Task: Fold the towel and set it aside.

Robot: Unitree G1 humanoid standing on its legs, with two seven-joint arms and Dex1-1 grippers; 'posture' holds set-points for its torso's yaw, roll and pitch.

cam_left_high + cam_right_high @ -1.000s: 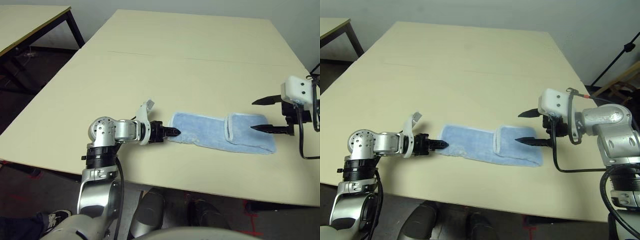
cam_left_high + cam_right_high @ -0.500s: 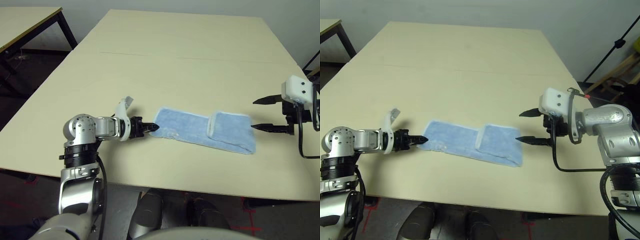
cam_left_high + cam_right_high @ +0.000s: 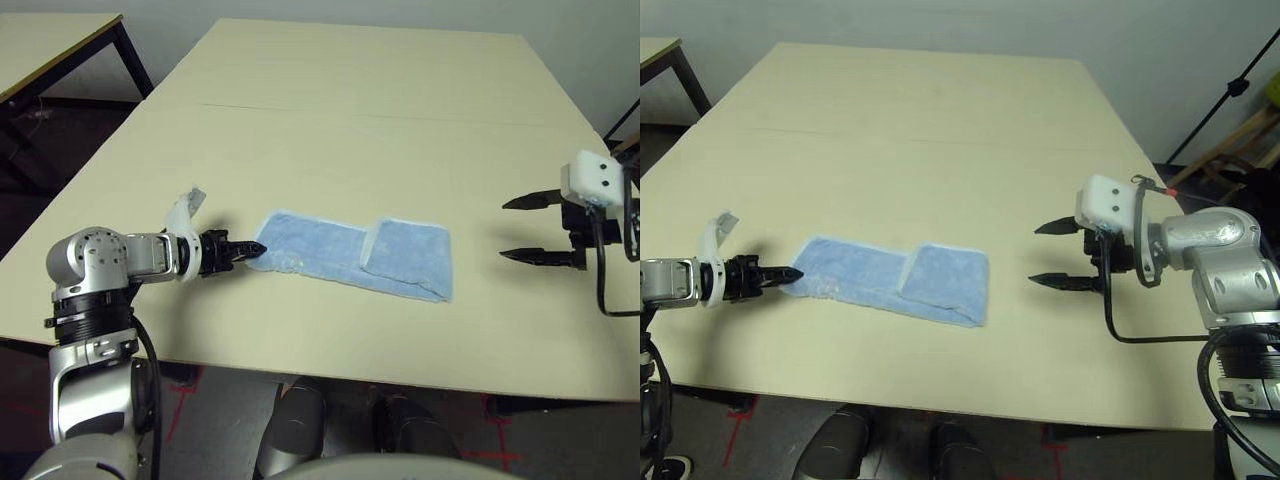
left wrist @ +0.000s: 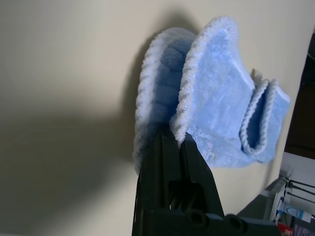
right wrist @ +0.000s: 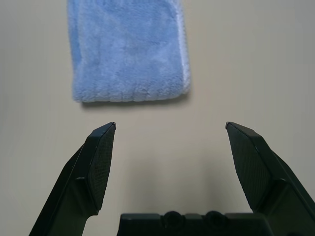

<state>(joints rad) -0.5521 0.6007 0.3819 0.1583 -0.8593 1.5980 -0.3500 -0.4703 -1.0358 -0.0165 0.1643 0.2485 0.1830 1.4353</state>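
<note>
L gripper (image 3: 255, 248) pinching end of folded towel (image 3: 352, 253) near table's front edge; R gripper (image 3: 515, 228) wide open, off to the side

Towel: light blue w/ white edging, lying flat on the table (image 3: 380, 110) as a long strip along the front edge, nearer the front-left corner than the right; its R end is doubled back over itself. L fingers clamped tight on the strip's L end, wrist view shows the white-stitched edge caught betw them w/ layers curling up. R gripper hangs above bare table, well apart from towel's folded end, fingers (image 5: 101, 157) spread w/ nothing betw them, pointing at the towel
</note>
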